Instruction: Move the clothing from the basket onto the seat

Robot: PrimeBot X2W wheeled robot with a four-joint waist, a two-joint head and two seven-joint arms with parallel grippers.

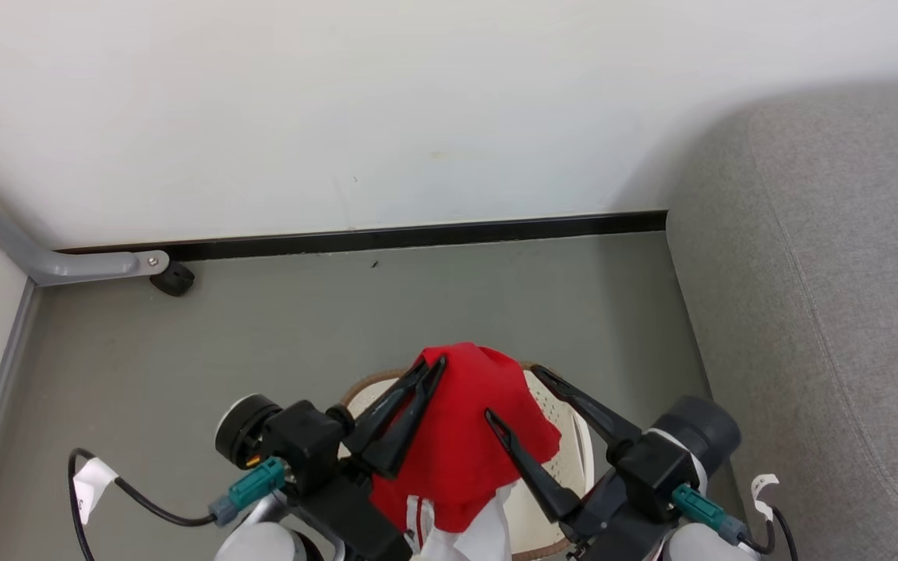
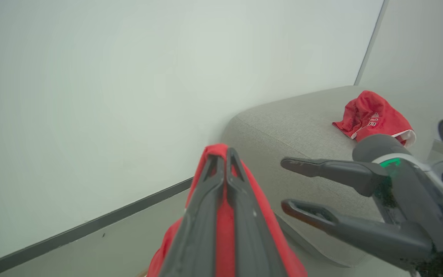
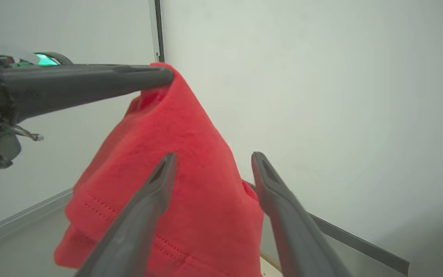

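Note:
A red jersey [image 1: 461, 436] hangs above the cream basket [image 1: 566, 460], pinched at its top by my left gripper [image 1: 432, 364], which is shut on it. White fabric [image 1: 484, 538] hangs below the red, at the bottom edge of the head view. My right gripper [image 1: 513, 393] stands open at the hanging cloth, its fingers spread with the cloth between them. In the left wrist view the shut fingers [image 2: 225, 161] hold red cloth [image 2: 225, 231]. A second red jersey [image 2: 371, 117] lies crumpled on the grey seat [image 2: 294, 127]. The right wrist view shows the held jersey [image 3: 167, 184] between my open fingers [image 3: 160, 181].
The grey seat [image 1: 823, 312] fills the right side of the head view. A white wall with a black skirting [image 1: 418, 234] runs behind. A grey metal bar with a black foot [image 1: 172, 279] sits at the left corner. Grey floor [image 1: 340, 312] lies between.

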